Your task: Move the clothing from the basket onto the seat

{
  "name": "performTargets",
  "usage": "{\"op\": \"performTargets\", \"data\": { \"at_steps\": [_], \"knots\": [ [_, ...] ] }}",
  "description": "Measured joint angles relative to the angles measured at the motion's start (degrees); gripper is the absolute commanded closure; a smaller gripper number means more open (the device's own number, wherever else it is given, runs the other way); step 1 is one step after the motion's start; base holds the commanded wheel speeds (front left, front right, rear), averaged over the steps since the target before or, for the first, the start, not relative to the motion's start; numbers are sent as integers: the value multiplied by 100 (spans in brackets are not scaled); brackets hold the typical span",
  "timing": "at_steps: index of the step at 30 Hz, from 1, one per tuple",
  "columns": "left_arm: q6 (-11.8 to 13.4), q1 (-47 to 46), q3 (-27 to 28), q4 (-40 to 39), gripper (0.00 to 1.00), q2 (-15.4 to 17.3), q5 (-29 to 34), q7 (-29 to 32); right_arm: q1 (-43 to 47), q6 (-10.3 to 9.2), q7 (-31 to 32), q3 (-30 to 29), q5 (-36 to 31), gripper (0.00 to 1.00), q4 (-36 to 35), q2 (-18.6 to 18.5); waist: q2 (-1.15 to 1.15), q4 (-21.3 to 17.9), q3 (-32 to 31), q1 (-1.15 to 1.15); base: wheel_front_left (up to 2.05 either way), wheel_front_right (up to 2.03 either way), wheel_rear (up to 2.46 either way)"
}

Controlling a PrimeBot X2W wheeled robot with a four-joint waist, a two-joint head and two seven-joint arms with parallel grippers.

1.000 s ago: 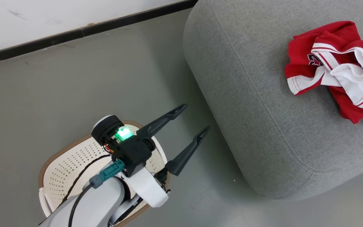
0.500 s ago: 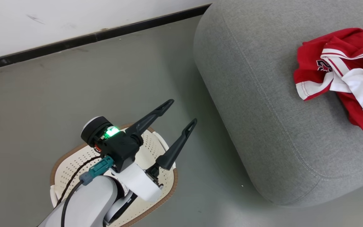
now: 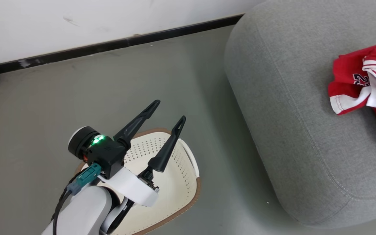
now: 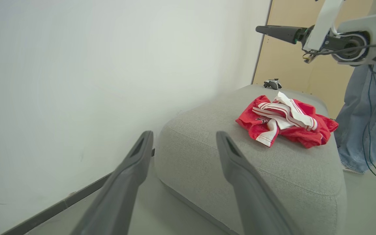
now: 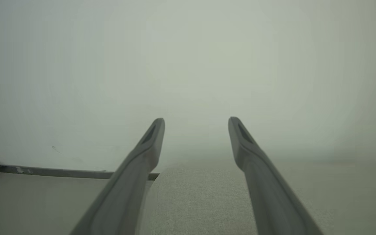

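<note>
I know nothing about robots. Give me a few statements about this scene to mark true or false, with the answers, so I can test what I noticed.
1. The red clothing lies on the grey seat. True.
2. The left arm's jaws are clamped on a shirt. False: they stand open and empty above the basket.
3. The basket sits on top of the seat. False: it stands on the floor beside the seat.
4. A person in blue jeans stands beside the seat. True.
</note>
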Motion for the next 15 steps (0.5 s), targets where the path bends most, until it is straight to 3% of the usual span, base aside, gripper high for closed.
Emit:
{"op": "performTargets", "data": {
  "at_steps": [15],
  "knots": [
    [151, 467, 608, 1, 0, -153, 23, 0, 493, 0, -5, 67, -52, 0, -445, 458, 0, 539, -331, 0, 0, 0, 0]
  ]
}}
